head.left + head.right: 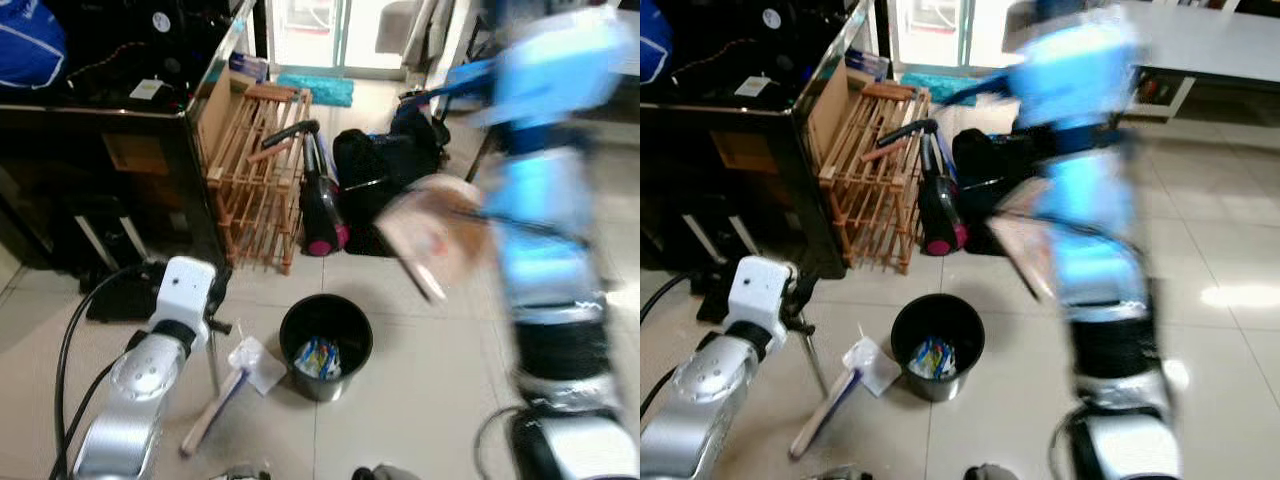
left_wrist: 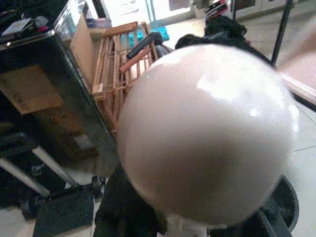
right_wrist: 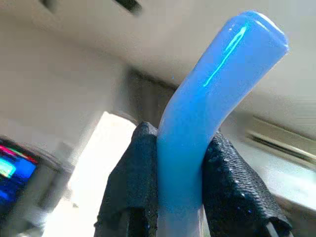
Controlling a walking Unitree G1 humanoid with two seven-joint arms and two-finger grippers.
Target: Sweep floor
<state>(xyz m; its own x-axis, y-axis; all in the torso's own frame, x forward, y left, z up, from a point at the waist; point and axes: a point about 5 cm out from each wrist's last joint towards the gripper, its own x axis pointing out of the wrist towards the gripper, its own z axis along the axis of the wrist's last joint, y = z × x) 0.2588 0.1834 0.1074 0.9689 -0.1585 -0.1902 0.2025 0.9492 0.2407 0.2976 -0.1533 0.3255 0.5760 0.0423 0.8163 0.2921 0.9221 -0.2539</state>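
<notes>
A broom with a thin pole going up to the left gripper rests on the floor (image 1: 420, 400) of light glossy tiles, its long head just beside a crumpled bit of white paper (image 1: 256, 364); both sit close to the left of a round black bin (image 1: 325, 345) that has colourful wrappers in its bottom. Further off, against a dark glossy cabinet (image 1: 110, 170) on the left, stands a wooden slatted rack (image 1: 255, 175), with a black and pink handheld vacuum (image 1: 318, 210) and a black bag (image 1: 380, 170) to its right, and a bright doorway with a teal mat (image 1: 315, 88) beyond. The right gripper (image 3: 180, 173) is pressed from both sides onto a light blue handle (image 3: 207, 113), its black fingers (image 3: 237, 192) touching the plastic; in the head views the right arm rises as a heavy blur at the right, with a blurred tan dustpan-like plate (image 1: 430, 240) hanging near its middle. The left arm (image 1: 140, 400) reaches forward at the near left, its white wrist above the floor beside the broom; a round pale knob (image 2: 207, 133) blocks the left wrist camera, so whether the left gripper is spread or closed cannot be told.
</notes>
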